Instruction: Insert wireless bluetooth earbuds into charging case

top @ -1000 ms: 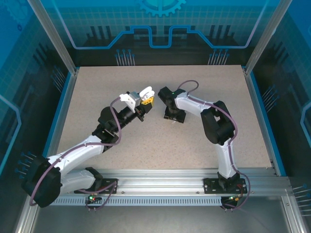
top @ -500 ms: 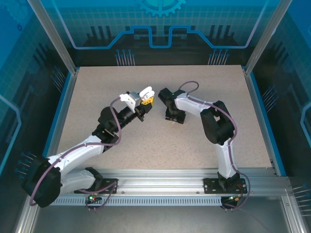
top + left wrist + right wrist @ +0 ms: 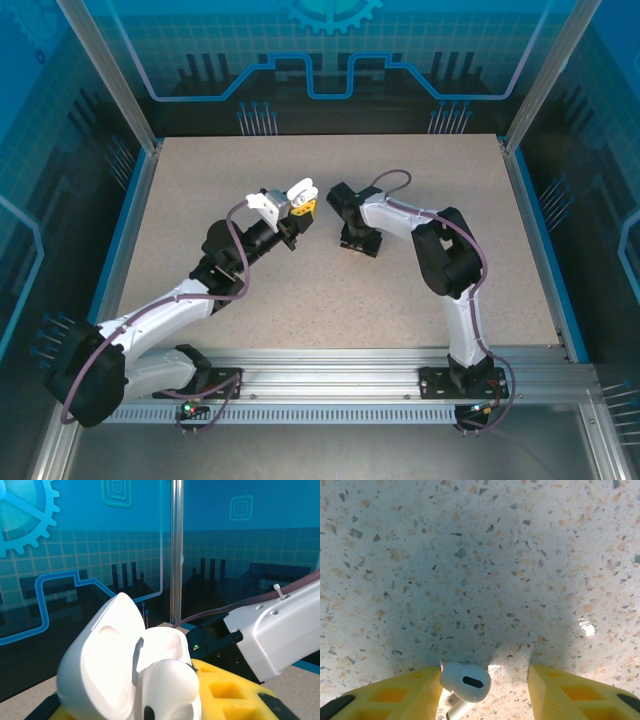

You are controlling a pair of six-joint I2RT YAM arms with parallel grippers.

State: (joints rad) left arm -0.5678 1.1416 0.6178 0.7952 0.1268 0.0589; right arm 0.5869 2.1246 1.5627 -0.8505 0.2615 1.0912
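Top external: your left gripper (image 3: 297, 207) is raised over mid-table (image 3: 200, 180), clamped on the open charging case (image 3: 298, 190). Your right gripper (image 3: 355, 243) points straight down at the surface just beside it, the 2 heads near but apart. Left wrist: the case sits between the yellow fingers (image 3: 225, 690) with its lid (image 3: 95, 655) swung back. A bud already sits inside. The white link (image 3: 280, 630) of the right arm crosses close behind the case. Right wrist: 1 glossy white earbud (image 3: 465, 681) lies on the speckled table, between jaws that stand apart and grip nothing. It rests against the finger (image 3: 400, 695) on the picture's left, with a clear gap to the other. Its stem runs toward the bottom edge. Step in hand, as I judge it, is the pickup. Centre the jaws on the bud's head first, or closing will likely shove it sideways. Close slowly on the head, not the thin stem; it is small and slick and may squirt out. For the carry, mind the raised lid and the left fingers crowding the case mouth.
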